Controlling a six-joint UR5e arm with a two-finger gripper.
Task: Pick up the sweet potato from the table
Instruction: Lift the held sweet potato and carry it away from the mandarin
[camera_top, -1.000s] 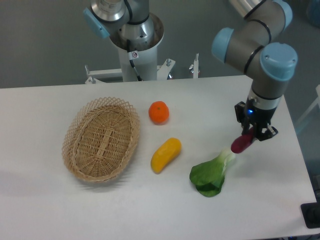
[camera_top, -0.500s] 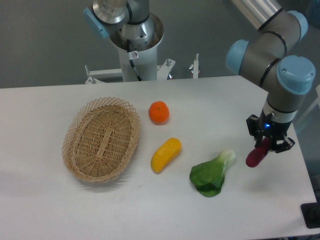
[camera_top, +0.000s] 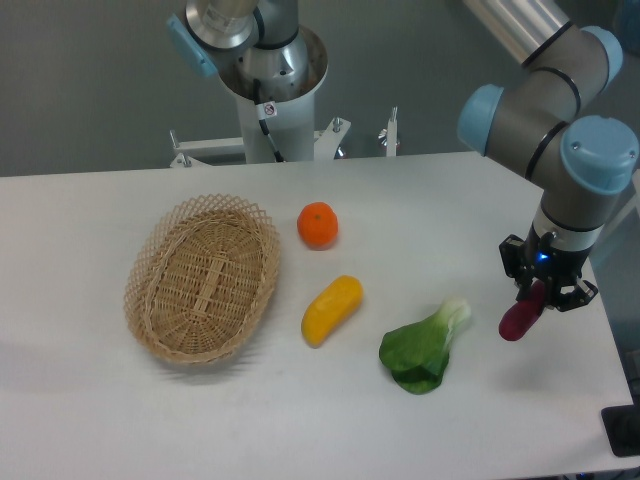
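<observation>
One white table carries a wicker basket, a bok choy, a yellow vegetable and an orange. Near its right edge, the gripper is clamped on the sweet potato, which hangs tilted, right of the bok choy.

Bright, even overhead light bathes the white table; shadows fall soft and faint, focus slightly soft throughout.

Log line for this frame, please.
end effector: shut on sweet potato | sweet potato: held over table, right of bok choy | basket: empty
</observation>
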